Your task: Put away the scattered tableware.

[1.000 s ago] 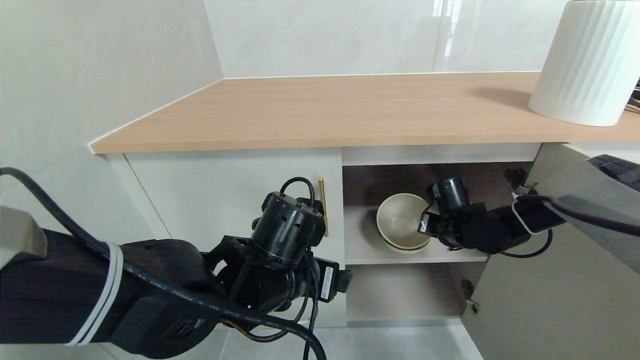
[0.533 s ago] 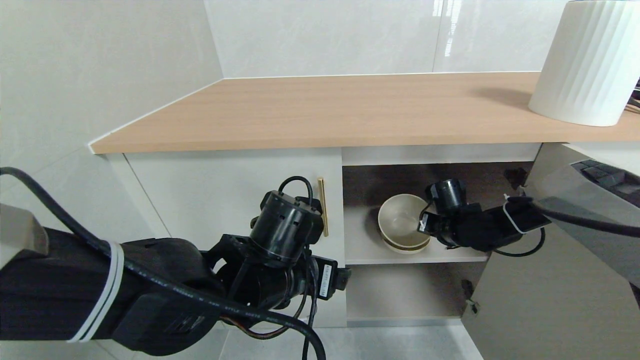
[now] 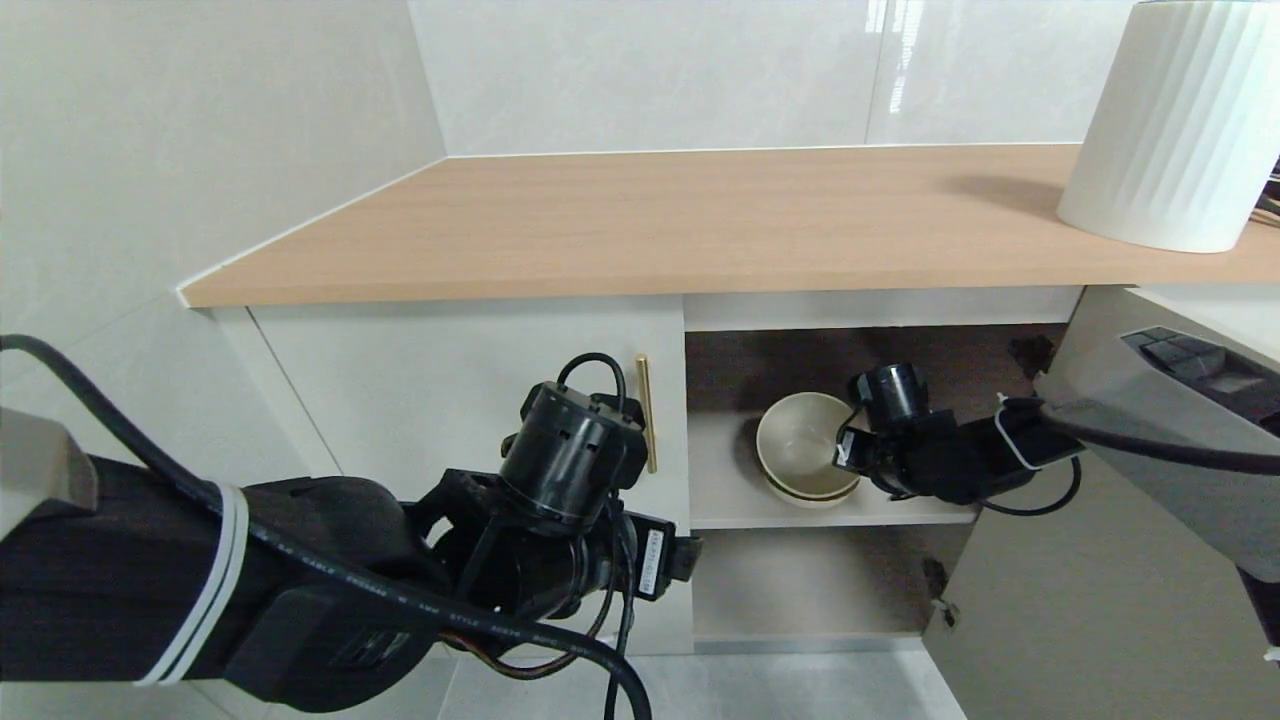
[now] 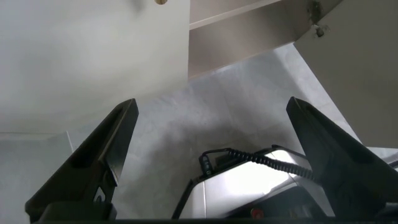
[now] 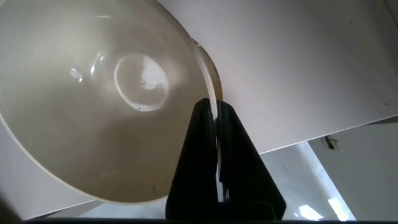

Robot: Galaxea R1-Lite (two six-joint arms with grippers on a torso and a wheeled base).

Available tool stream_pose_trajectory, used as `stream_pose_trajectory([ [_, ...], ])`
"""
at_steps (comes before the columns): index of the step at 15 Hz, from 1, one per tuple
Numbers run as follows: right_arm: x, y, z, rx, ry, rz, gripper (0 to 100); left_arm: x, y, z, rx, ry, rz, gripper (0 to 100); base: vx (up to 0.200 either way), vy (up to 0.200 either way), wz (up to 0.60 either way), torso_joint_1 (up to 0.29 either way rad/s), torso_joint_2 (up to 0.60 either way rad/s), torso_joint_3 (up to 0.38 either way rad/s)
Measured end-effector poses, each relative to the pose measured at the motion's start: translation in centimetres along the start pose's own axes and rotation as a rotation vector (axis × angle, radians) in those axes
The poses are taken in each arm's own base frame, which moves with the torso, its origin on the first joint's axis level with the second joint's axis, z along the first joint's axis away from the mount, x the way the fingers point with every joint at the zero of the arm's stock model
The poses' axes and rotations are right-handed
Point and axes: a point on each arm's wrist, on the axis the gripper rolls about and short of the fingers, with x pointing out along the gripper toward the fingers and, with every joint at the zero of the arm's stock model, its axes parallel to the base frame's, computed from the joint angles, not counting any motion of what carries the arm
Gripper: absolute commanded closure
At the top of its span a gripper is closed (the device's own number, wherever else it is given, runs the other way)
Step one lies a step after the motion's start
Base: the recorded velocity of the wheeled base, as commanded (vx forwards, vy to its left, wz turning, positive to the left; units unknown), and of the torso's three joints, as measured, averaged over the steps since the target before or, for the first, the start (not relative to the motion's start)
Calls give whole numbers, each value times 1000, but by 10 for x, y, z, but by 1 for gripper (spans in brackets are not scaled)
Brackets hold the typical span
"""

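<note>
A cream bowl (image 3: 798, 443) sits tilted on top of a second bowl (image 3: 815, 494) on the middle shelf (image 3: 728, 500) of the open cabinet. My right gripper (image 3: 846, 456) is inside the cabinet, shut on the upper bowl's right rim. In the right wrist view the two fingers (image 5: 200, 134) pinch the rim of the bowl (image 5: 106, 93) with the shelf behind it. My left gripper (image 4: 211, 109) hangs low in front of the closed cabinet door, open and holding nothing, with the tiled floor (image 4: 205, 130) under it.
The right cabinet door (image 3: 1080, 600) stands swung open beside my right arm. The left door is closed, with a gold handle (image 3: 646, 412). A wooden countertop (image 3: 650, 220) carries a white ribbed cylinder (image 3: 1170, 130) at the far right. A lower shelf space (image 3: 800, 585) lies beneath.
My right gripper has moved slightly down, and the bowl is still tilted on the one below, in nearly the same place. The left arm has stayed put.
</note>
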Motion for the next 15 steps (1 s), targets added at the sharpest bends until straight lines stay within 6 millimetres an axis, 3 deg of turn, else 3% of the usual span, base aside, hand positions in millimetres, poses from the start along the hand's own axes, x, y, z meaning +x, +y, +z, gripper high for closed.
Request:
stream_pose_trajectory([
  [10,-3,2,-2,-5,19,6,0,1,2,1,-6,-3,6,0,0,0,0,0,0,0],
  [13,-20,6,-2,7,90,34,0,0,4,4,-36,-16,4,0,0,0,0,0,0,0],
  [15,-45,8,3,17,170,106,0,-6,7,6,-43,-31,3,0,0,0,0,0,0,0],
])
